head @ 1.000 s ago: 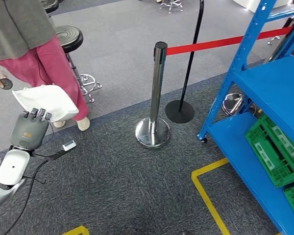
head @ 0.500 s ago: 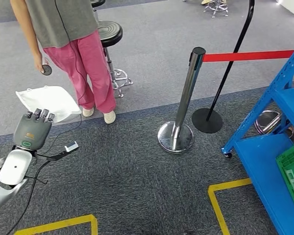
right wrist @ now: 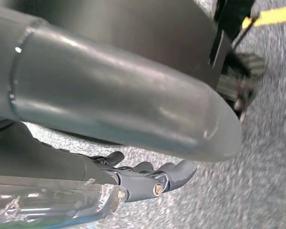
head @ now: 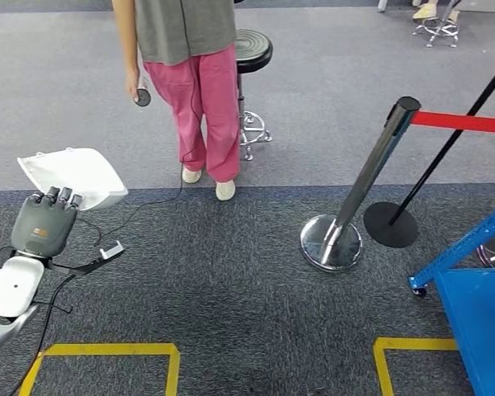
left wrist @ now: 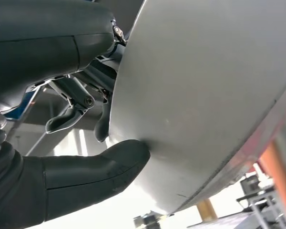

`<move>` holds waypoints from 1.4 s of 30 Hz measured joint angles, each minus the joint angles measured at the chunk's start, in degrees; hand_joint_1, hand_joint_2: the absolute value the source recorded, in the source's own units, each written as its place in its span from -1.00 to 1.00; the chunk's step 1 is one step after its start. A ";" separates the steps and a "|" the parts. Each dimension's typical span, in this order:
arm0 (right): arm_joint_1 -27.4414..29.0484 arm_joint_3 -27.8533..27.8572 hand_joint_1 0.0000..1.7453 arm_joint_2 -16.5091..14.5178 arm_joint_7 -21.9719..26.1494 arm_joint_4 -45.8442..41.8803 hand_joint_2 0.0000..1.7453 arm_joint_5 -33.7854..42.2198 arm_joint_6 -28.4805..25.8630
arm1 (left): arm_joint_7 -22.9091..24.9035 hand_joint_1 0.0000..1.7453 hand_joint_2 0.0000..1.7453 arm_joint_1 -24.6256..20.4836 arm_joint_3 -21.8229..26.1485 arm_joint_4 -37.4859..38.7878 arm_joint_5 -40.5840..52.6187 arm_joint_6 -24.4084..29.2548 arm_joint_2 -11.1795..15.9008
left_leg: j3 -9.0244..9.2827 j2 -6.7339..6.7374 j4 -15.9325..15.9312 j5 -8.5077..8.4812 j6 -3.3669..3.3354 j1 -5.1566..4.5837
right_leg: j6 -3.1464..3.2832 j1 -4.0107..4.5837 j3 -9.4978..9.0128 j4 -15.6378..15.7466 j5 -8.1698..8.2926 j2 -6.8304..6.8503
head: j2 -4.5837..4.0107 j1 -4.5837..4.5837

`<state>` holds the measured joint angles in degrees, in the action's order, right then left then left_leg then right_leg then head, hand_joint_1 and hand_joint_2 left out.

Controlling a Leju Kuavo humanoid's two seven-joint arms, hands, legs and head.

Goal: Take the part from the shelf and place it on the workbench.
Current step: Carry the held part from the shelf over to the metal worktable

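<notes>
Your left hand (head: 43,224) grips the white part (head: 73,173), fingers over its near edge; in the left wrist view the thumb (left wrist: 95,167) presses up under the part's (left wrist: 206,95) pale curved skin, so it's pinched, not cradled. The part sits out front of the hand, held above the dark carpet (head: 233,289), nothing under it. Your right hand (right wrist: 148,179) hangs low over speckled floor, fingers loosely curled, nothing visibly in them; whether it's properly closed, cannot tell.

No workbench in the head view yet, so judge this as the carry stage, placing not begun.

Around you: a cable (head: 142,206) trails over the carpet from near the hand toward a person in pink trousers (head: 201,99) standing just ahead beside a black stool (head: 251,49). A leaning chrome stanchion (head: 357,198) with red belt (head: 463,123) stands to the right, near the blue shelf corner (head: 475,305). Yellow floor tape (head: 108,351) lies close below.

Risks:
- the grip is on one edge only, so the part could swing or slip out during a turn;
- the part's far edge could clip the person, who stands near;
- the cable could snag a foot or the arm;
- the stanchion base is near if you swing right.
</notes>
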<state>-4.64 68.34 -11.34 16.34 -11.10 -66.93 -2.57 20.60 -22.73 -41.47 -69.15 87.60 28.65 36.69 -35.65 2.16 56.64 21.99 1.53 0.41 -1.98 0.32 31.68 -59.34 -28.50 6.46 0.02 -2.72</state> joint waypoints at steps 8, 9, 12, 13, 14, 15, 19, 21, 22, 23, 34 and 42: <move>0.15 -0.02 -1.00 -0.14 -0.25 0.00 -1.00 -0.09 -0.27 | -1.58 1.00 1.00 0.94 1.50 -0.79 0.00 0.14 0.38 | 0.26 -6.48 0.00 0.09 -1.19 0.14 | -0.03 -0.35 7.94 -12.62 -2.73 -6.95 | 0.00 0.53; 0.13 -0.02 -1.00 -0.14 -0.25 0.00 -1.00 -0.09 -0.27 | -1.61 1.00 1.00 0.97 1.66 -0.80 0.00 0.13 0.37 | 0.29 -7.34 0.07 0.14 -1.03 0.26 | 0.01 -0.55 6.30 -8.43 -0.44 -8.29 | 0.00 0.54; 0.03 -0.02 -1.00 -0.20 -0.25 0.03 -1.00 -0.09 -0.27 | -1.68 1.00 1.00 1.02 2.08 -0.88 0.00 0.08 0.39 | -0.07 -9.59 0.35 0.10 0.01 0.54 | 0.16 -0.95 2.80 -0.79 2.41 -11.80 | 0.00 0.47; -0.03 -0.02 -1.00 -0.23 -0.25 0.04 -1.00 -0.09 -0.28 | -1.69 1.00 1.00 1.13 2.13 -0.91 0.00 0.08 0.47 | -0.24 -10.26 0.25 -0.08 0.46 0.68 | 0.42 -0.81 2.56 -0.62 2.36 -11.49 | 0.00 0.44; -0.09 -0.02 -1.00 -0.26 -0.25 0.04 -1.00 -0.09 -0.28 | -1.69 1.00 1.00 1.30 2.14 -0.95 0.00 0.08 0.60 | -0.39 -10.71 0.06 -0.25 0.85 0.90 | 0.80 -0.68 2.43 -0.53 2.51 -10.77 | 0.00 0.46; -0.15 -0.02 -1.00 -0.28 -0.24 0.04 -1.00 -0.09 -0.29 | -1.69 1.00 1.00 1.45 2.16 -0.95 0.00 0.07 0.75 | -0.59 -10.07 0.22 -0.12 1.15 0.90 | 1.23 -0.62 2.33 -0.35 2.65 -10.12 | 0.00 0.41; 0.03 -0.02 -1.00 -0.33 -0.22 0.02 -1.00 -0.09 -0.28 | -1.69 1.00 1.00 1.40 2.19 -1.07 0.00 0.08 0.77 | -5.72 -3.68 10.83 5.51 1.74 0.48 | 2.39 -0.38 2.08 0.21 2.82 -7.00 | 0.01 0.04; 0.16 -0.02 -1.00 -0.33 -0.23 0.02 -1.00 -0.09 -0.27 | -1.69 1.00 1.00 1.63 2.16 -1.10 0.00 0.07 0.61 | -8.35 -2.99 16.22 7.15 1.92 0.52 | 2.49 -0.29 2.07 0.20 2.68 -5.24 | 0.01 0.02; 0.17 -0.02 -1.00 -0.33 -0.23 0.02 -1.00 -0.09 -0.27 | -1.69 1.00 1.00 1.74 2.16 -1.10 0.00 0.07 0.57 | -8.15 -2.82 15.87 6.37 1.95 0.53 | 2.47 -0.28 2.03 0.20 2.60 -4.38 | 0.00 0.02; 0.16 -0.02 -1.00 -0.34 -0.23 0.02 -1.00 -0.09 -0.27 | -1.69 1.00 1.00 1.80 2.17 -1.10 0.00 0.07 0.57 | -6.79 -2.41 13.34 4.75 1.94 0.51 | 2.39 -0.28 1.94 0.20 2.49 -3.57 | 0.00 0.01; -0.05 -0.06 -1.00 -0.38 -0.22 0.02 -1.00 -0.11 -0.26 | -1.69 1.00 1.00 1.47 2.36 -1.38 0.00 0.07 0.76 | 0.64 -2.55 -0.29 0.09 -1.30 0.27 | -0.48 -0.02 5.28 -9.67 -3.81 -5.73 | 0.01 0.64; 0.02 -0.06 -1.00 -0.40 -0.26 0.04 -1.00 -0.03 -0.55 | -1.66 1.00 1.00 1.47 2.16 -1.44 0.00 0.07 0.46 | 0.34 -9.00 0.18 0.15 -0.50 0.45 | -0.06 -0.66 3.01 -0.91 2.86 -11.22 | 0.00 0.74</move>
<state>-4.61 68.28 -11.74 16.08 -11.07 -66.95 -3.11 18.94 -21.27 -39.30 -70.59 87.60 28.72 37.15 -35.31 -6.84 56.82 22.14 1.03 0.86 -2.05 -0.34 34.69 -60.24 -25.64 -4.76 0.02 -1.97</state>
